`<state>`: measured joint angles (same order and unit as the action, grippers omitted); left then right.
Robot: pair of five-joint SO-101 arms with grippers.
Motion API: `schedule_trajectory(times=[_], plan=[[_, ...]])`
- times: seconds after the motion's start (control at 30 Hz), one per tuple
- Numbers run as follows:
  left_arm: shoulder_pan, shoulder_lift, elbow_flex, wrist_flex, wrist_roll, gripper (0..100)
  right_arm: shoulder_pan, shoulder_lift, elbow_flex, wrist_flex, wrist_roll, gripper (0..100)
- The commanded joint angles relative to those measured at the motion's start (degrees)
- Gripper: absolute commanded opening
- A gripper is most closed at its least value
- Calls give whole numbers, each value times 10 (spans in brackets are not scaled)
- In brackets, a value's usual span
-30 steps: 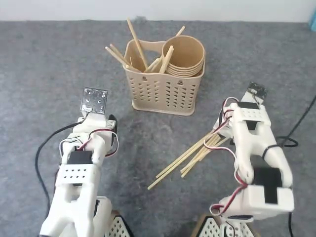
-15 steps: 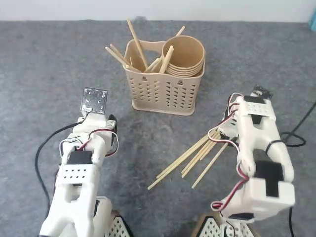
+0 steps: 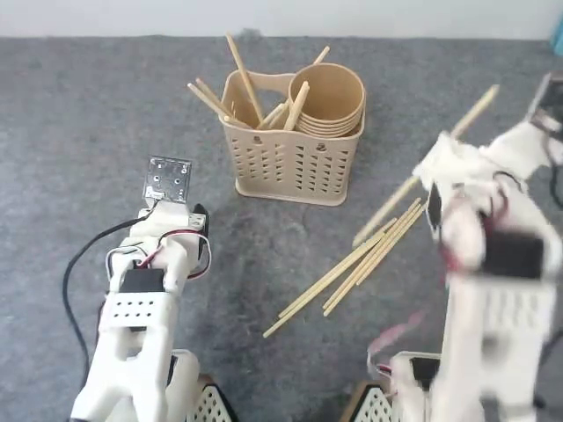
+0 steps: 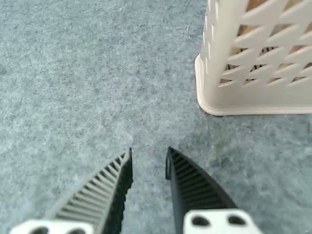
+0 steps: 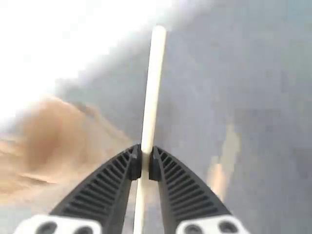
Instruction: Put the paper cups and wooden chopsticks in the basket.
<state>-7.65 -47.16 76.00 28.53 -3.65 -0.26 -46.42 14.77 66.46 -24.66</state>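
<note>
The right jaws were clamped on a single held chopstick (image 3: 387, 209), pinched tight between the pads in the right wrist view, its shaft (image 5: 152, 83) running straight out ahead of them. Seen from above, that stick's long axis ran on a diagonal from near-left to far-right, above the table (image 3: 88, 114) and to the right of the basket (image 3: 290, 163).

The basket lay to the left of the right jaws and a little farther off. By my judgement, the coming move turned on swinging the stick left to the basket's open mouth and tipping it more upright. The paper cups (image 3: 330, 92) sat stacked in the basket's right half, with several chopsticks leaning in its left half. The loose chopsticks (image 3: 352, 268) lay in a fan on the table, nearer the right arm (image 3: 488, 255) than the left arm (image 3: 145, 281).

The left jaws were slightly parted and empty, low over the table near-left of the basket.

The right arm was smeared, so the exact grip point was hard to make out. The cups could not be counted.
</note>
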Motion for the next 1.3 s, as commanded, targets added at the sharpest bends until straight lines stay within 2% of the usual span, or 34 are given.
schedule_trajectory(times=[0.0,0.17,0.3,0.47,0.7,0.93,1.1,1.27], plan=[[-2,-20,-1,-1,-10,107,-60,-102,-30,-153,77,8],[-2,-24,7,-9,-10,107,-164,-116,-30,-302,139,9],[-2,-24,19,-39,-10,107,-238,-57,-33,-427,175,9],[-3,-24,20,-44,-10,106,-276,55,-61,-531,229,9],[-3,-24,19,-46,-10,106,-281,214,-162,-534,230,9],[-3,-23,20,-58,-10,106,-274,284,-130,-531,228,16],[-3,-21,20,-61,-10,105,-273,307,-91,-534,227,128],[-3,-21,20,-61,-10,105,-280,305,-108,-525,200,135]])
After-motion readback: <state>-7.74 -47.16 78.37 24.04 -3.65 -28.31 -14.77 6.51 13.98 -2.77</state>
